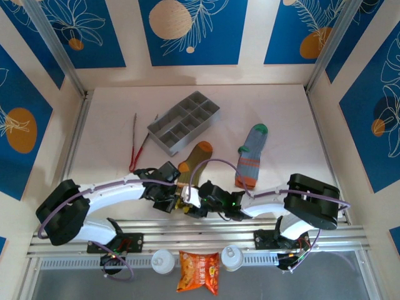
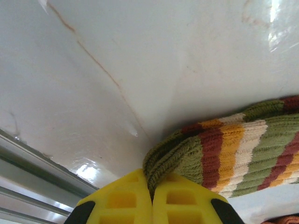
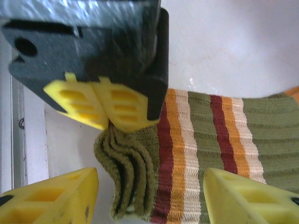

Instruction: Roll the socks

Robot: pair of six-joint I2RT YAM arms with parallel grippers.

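Observation:
The olive-brown sock [image 1: 195, 164] lies at the table's near middle, orange toe pointing away. Its striped cuff end [image 2: 233, 154] is pinched between the yellow fingertips of my left gripper [image 2: 152, 179], which is shut on it. In the right wrist view the left gripper [image 3: 108, 113] grips the folded cuff edge [image 3: 131, 172] from above. My right gripper [image 3: 149, 196] is open, with one finger on each side of that cuff and not pressing it. The grey-blue striped sock [image 1: 251, 156], with its green toe and orange cuff, lies flat to the right, untouched.
A grey compartment tray [image 1: 184, 122] stands behind the socks, and red tongs [image 1: 136, 147] lie to its left. Metal rails run along the near edge. Past it sit an orange snack bag [image 1: 199, 272] and two white round lids [image 1: 164, 261].

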